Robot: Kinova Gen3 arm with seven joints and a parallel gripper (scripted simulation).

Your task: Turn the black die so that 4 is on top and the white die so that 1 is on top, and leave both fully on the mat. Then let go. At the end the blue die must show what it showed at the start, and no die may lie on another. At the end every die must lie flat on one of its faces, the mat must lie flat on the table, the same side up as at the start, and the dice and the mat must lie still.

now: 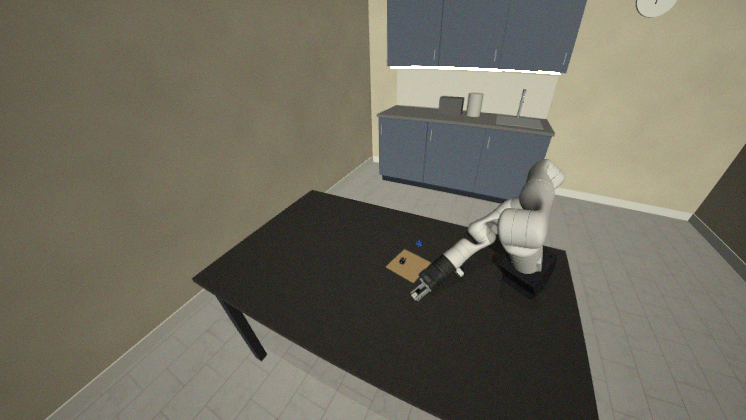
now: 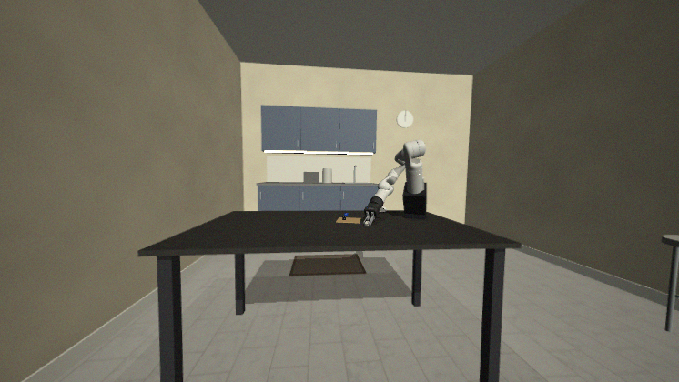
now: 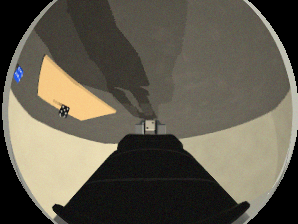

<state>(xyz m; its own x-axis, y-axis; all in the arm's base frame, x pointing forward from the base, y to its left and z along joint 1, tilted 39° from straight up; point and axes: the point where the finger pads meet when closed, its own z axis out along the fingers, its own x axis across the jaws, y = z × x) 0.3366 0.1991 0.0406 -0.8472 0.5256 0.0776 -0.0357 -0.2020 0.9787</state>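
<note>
My gripper [image 1: 416,294] [image 2: 368,222] [image 3: 150,124] is shut on the white die [image 3: 150,125], low over the table and off the mat, past its near right side. Dark pips show faintly on the die; its number is not clear. The tan mat [image 1: 412,271] [image 2: 352,220] [image 3: 75,95] lies on the table. The black die [image 1: 402,260] [image 2: 343,218] [image 3: 64,110] is on the mat, near an edge; its top number is too small to read. The blue die [image 1: 419,243] [image 2: 346,215] [image 3: 18,74] lies on the table behind the mat; its top number is unclear.
The black table [image 1: 323,276] [image 2: 285,235] extends around the mat. The arm [image 1: 462,251] [image 2: 382,192] reaches from its base at the right, passing close to the mat's right corner. The arm's shadow falls on the table in the wrist view.
</note>
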